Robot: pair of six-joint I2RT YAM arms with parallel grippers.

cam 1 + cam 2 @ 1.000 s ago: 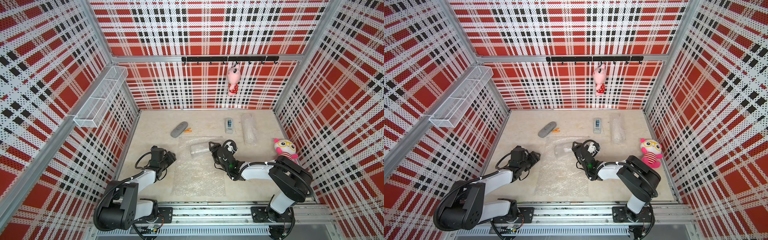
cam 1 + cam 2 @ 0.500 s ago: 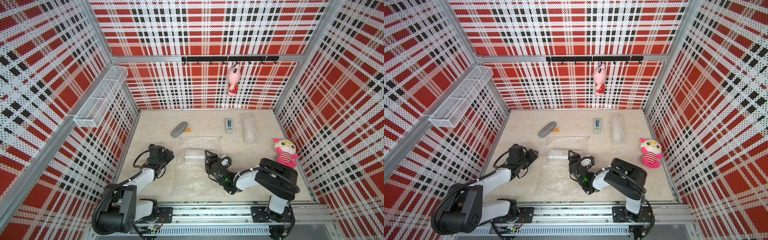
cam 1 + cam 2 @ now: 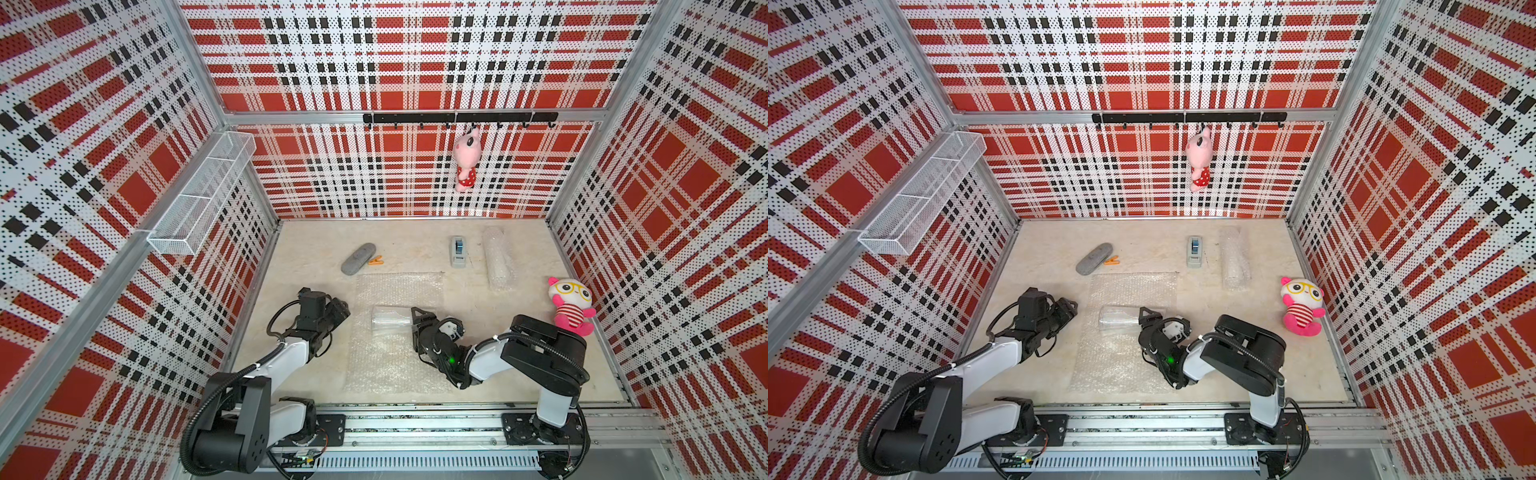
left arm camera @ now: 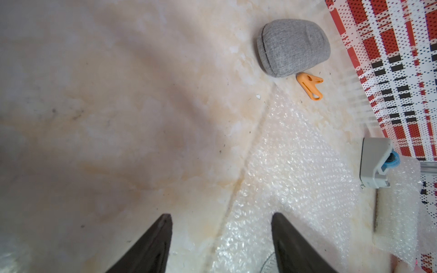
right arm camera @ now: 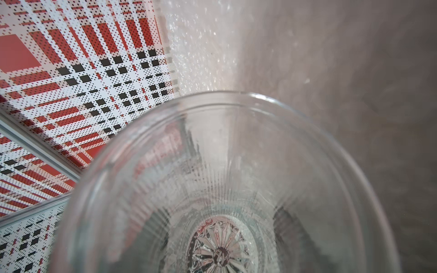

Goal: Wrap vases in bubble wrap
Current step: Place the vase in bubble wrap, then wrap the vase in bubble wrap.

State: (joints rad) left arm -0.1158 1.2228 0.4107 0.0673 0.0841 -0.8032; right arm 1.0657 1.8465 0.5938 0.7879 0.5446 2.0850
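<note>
Nearest you, your right claw (image 3: 417, 322) sits low at one end of the glass vase (image 3: 390, 321), which lies on its side on the bubble wrap sheet (image 3: 395, 361). Its wrist view looks straight down the open mouth to a starburst-moulded base. Dark shapes show through the glass on either side and may be its fingers straddling the rim, but you cannot tell whether they pinch or merely stand by. The vase's long axis runs across the table (image 3: 311, 249), mouth towards that claw and base towards your left claw (image 3: 338, 309). The left claw hangs just off the sheet's left edge, clear of the vase, its fingers apart on nothing. The right arm is the nearer one, and any roll would travel near-to-far along the sheet's longer run. The glass is clear, finely ribbed and slick, so it will likely roll freely on the shiny, pimpled plastic. Further back lie a grey case (image 3: 358, 258) of woven fabric, an orange clip (image 3: 376, 260) touching it, a tape dispenser (image 3: 458, 251) and a wrapped bundle (image 3: 496, 259), probably the other vase already done
</note>
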